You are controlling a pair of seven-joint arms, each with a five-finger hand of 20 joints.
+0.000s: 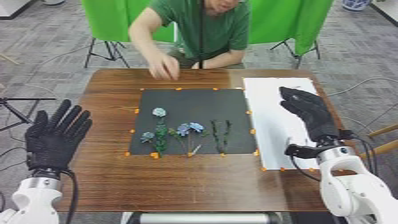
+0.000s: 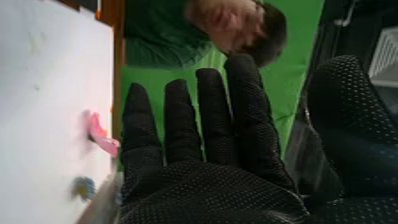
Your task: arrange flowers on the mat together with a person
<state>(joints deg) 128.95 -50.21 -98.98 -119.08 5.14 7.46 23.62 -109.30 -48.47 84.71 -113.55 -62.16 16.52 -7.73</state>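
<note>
In the head view, a dark mat [image 1: 195, 105] lies on the table with blue flowers [image 1: 184, 129], a pale blue bloom [image 1: 159, 112] on a leafy stem and green sprigs [image 1: 221, 135] on it. My right hand [image 1: 308, 111] is over the white sheet [image 1: 271, 107], right of the mat. My left hand [image 1: 55, 135] rests off the table's left side, fingers straight. A person's hand [image 1: 163, 67] hangs above the far edge of the mat. Seen from the right wrist, my right hand [image 2: 209, 187] has straight fingers, with a pink flower [image 2: 101, 135] and a small blue flower [image 2: 83, 188] beyond on the white sheet.
Orange markers [image 1: 155, 155] line the edges of the mat and sheet. The brown table [image 1: 178, 185] extends toward the robot. The person sits at the far side in front of green curtains [image 1: 114, 20].
</note>
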